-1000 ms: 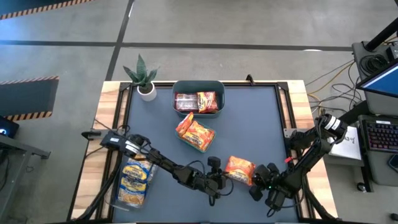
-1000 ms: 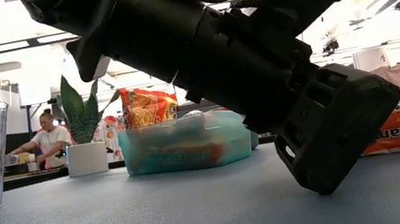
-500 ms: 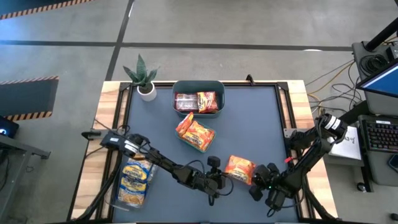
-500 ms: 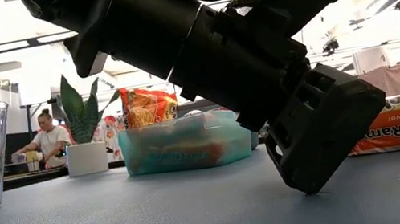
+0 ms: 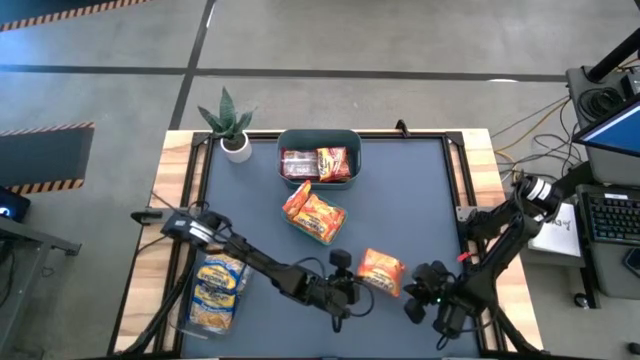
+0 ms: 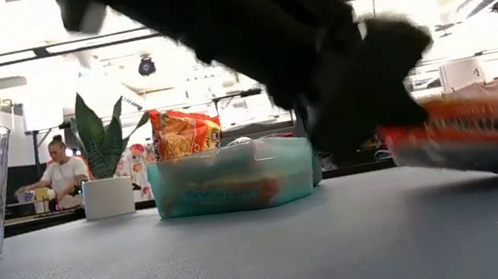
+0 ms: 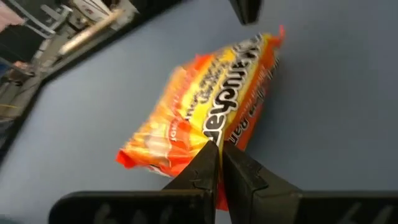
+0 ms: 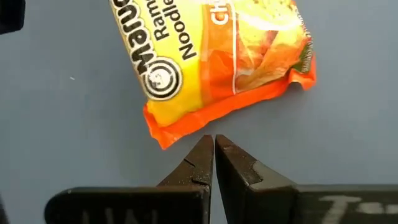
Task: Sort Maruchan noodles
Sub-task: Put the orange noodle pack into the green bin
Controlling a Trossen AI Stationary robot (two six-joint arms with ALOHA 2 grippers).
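While the dark table (image 5: 400,200) is carrying everything in sight, the grey-teal tub (image 5: 319,139) is sitting at its far middle edge with two packets (image 5: 318,163) lying inside, one dark red and one orange-red. Seen from table height, the tub (image 6: 233,177) is standing in front of the room behind, where a person (image 6: 60,171) is working at a counter. Beside the tub, at the far left corner, a potted plant (image 5: 229,121) is standing upright. Along the left edge, a clear container (image 5: 215,290) is holding yellow-and-blue packets.

Near the middle of the table, two orange packets (image 5: 314,212) are lying together, one overlapping the other, apart from the tub.

Toward the near edge, a single orange packet (image 5: 380,272) is lying between the two grippers. The left gripper (image 5: 350,290) is reaching in from the left side, and its fingers (image 7: 211,165) are pressing together on the packet's near edge, pinching the orange wrapper (image 7: 205,112). In the low view that packet (image 6: 477,137) is tilting, with one end raised off the table.

The right gripper (image 5: 425,295) is waiting just beside the packet on its other side. Its fingers (image 8: 205,163) are closing fully on nothing, their tips pointing at the packet's crimped edge (image 8: 211,62) and sitting just short of it.
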